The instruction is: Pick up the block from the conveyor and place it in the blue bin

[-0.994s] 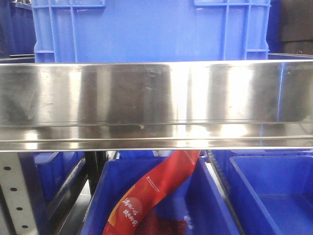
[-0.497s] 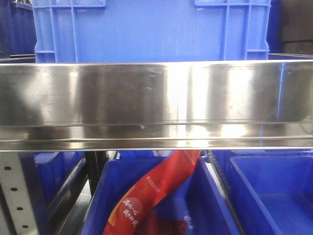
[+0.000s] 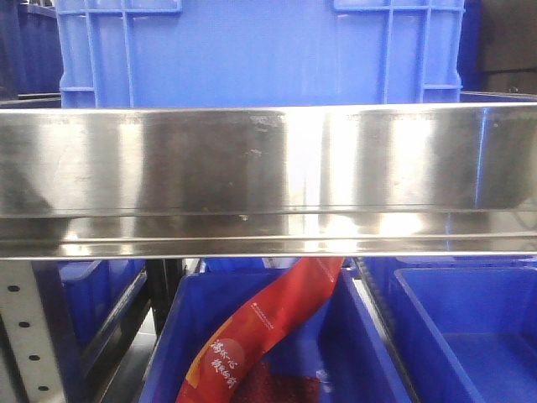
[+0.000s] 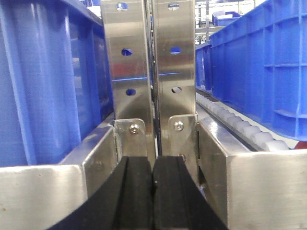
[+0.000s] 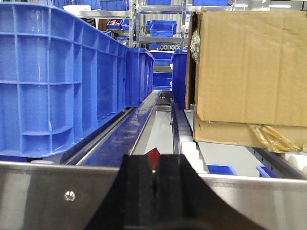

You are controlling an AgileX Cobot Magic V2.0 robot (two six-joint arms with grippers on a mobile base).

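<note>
Neither the block nor the dark conveyor belt shows in any view, so the biggest risk, as I judge it, is reaching blind: both arms sit low among steel framing, and a lift or swing could knock a hand against it. The steel rail (image 3: 268,180) fills the front view from 9 to 3 o'clock and hides whatever lies beyond.

Largest container: the tall blue crate (image 3: 260,50) at 12 o'clock behind the rail; its inside is hidden. Below at 6 o'clock a blue bin (image 3: 189,336) holds a red printed packet (image 3: 268,323); a second blue bin (image 3: 470,327) at 4 o'clock looks empty in the part that shows. At 2 o'clock in the right wrist view stands a cardboard box (image 5: 249,72), contents unseen.

The left hand (image 4: 153,191) has its black fingers pressed together on nothing, facing twin steel uprights (image 4: 151,62). The right hand (image 5: 154,191) is likewise pressed together, empty
</note>
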